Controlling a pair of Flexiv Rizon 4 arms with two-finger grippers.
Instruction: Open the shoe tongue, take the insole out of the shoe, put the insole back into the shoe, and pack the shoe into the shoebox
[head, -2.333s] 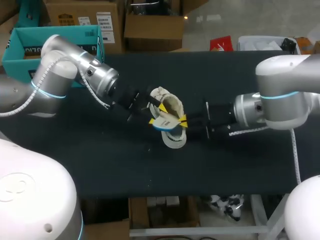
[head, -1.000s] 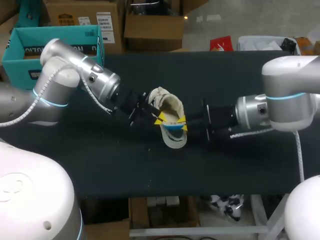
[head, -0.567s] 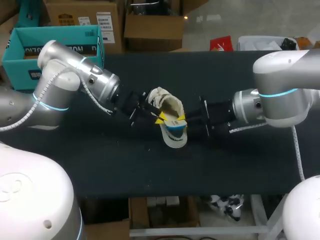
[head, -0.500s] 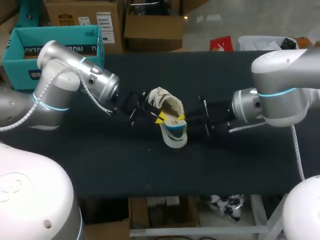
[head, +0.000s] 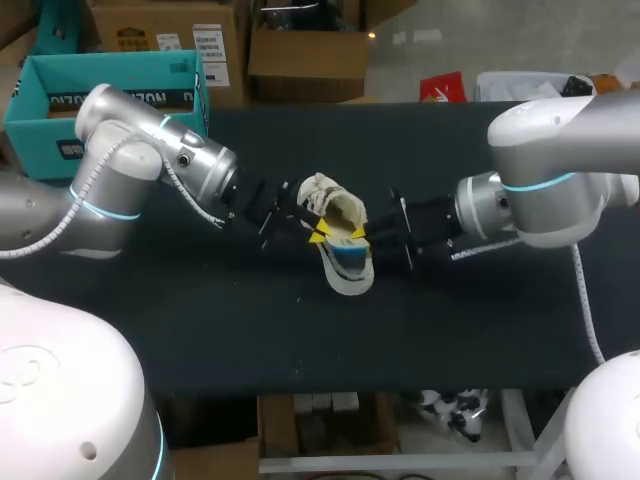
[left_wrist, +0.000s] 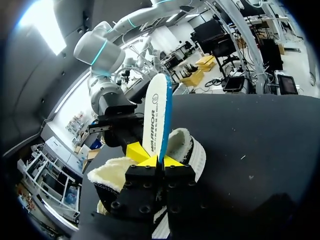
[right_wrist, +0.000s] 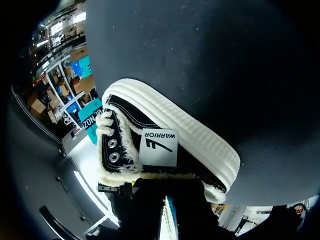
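A black shoe with cream fleece lining and a white sole lies at the table's middle, seen side-on in the right wrist view. A white insole with a blue underside stands on edge in its opening. My left gripper comes in from the left and is shut on the insole's near end, its yellow tips pinching it. My right gripper meets it from the right, shut on the insole close beside my left fingertips. One of its fingertips shows beside the insole. The insole's edge rises between the right fingers. The teal shoebox stands open at the far left.
The black tabletop stretches bare around the shoe, towards the front edge and both sides. Both arms lie low across the table, closing in on the shoe from either side.
My right gripper has stayed at the shoe and closed a little. The insole still stands in the shoe's opening. My left gripper has closed and has barely moved.
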